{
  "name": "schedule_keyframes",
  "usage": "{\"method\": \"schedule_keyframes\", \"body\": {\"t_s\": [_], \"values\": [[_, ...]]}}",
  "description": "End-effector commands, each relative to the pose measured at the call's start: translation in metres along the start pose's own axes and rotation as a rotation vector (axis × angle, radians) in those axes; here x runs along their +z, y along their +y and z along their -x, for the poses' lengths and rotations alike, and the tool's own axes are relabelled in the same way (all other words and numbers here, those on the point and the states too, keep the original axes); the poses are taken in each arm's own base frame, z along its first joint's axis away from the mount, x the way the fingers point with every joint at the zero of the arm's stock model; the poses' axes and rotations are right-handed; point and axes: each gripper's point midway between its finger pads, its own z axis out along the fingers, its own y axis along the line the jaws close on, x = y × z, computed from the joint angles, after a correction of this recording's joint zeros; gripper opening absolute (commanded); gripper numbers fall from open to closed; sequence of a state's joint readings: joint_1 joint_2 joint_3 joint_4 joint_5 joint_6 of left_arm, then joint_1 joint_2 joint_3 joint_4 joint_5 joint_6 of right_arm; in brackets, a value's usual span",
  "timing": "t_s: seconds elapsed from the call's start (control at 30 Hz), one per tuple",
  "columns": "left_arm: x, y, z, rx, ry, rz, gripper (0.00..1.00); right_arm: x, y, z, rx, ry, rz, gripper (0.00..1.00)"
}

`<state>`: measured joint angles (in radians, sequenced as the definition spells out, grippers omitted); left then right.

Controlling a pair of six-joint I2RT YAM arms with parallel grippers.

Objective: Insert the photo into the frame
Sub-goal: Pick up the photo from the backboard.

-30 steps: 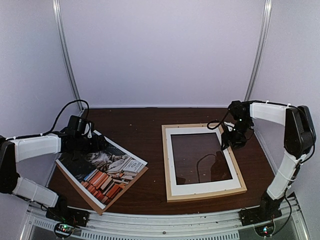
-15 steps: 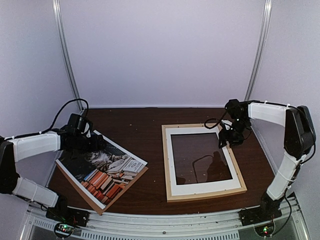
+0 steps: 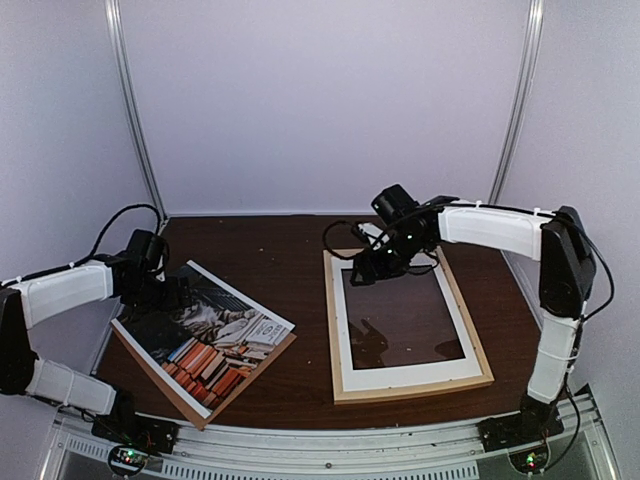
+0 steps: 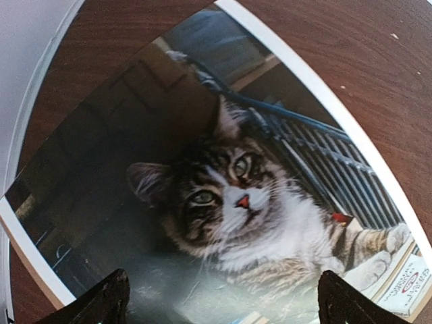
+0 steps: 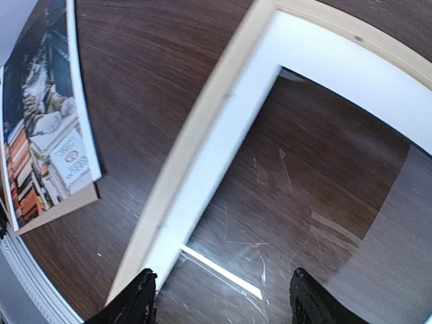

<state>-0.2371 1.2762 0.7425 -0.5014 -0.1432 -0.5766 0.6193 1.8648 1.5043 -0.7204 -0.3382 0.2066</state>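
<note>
**Left side.** Your left gripper hovers over the photo with its fingers spread wide and empty. The cat's face sits between them, so you are not lined up for a grasp and have not begun one. The photo lies face up on a brown board at the left of the table, well apart from the frame.

**Right side.** The frame lies flat with a white mat inside it, which leaves its opening reachable from above. Your right gripper hangs over the frame's far-left corner, fingers apart and holding nothing. It is probably passing over the frame on its way left to the photo.
</note>
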Motion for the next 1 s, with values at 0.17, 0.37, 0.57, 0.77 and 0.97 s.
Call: {"method": "schedule_keyframes", "body": {"t_s": [0.17,0.37,0.57,0.77,0.97], "values": [[-0.004,0.061,-0.028,-0.212,0.06,0.124,0.97,0.078,0.127,0.021,-0.11,-0.017,0.285,0.68],[-0.007,0.085,-0.043,-0.32,0.071,0.171,0.98,0.118,0.153,0.018,-0.105,0.01,0.311,0.67],[-0.007,0.092,-0.05,-0.333,0.085,0.206,0.98,0.14,0.155,0.016,-0.07,0.042,0.3,0.64],[0.008,0.09,-0.062,-0.385,0.107,0.174,0.98,0.149,0.156,0.008,-0.041,0.078,0.301,0.59],[0.023,0.076,-0.071,-0.42,0.126,0.083,0.93,0.15,0.161,-0.002,-0.009,0.12,0.322,0.53]]}}
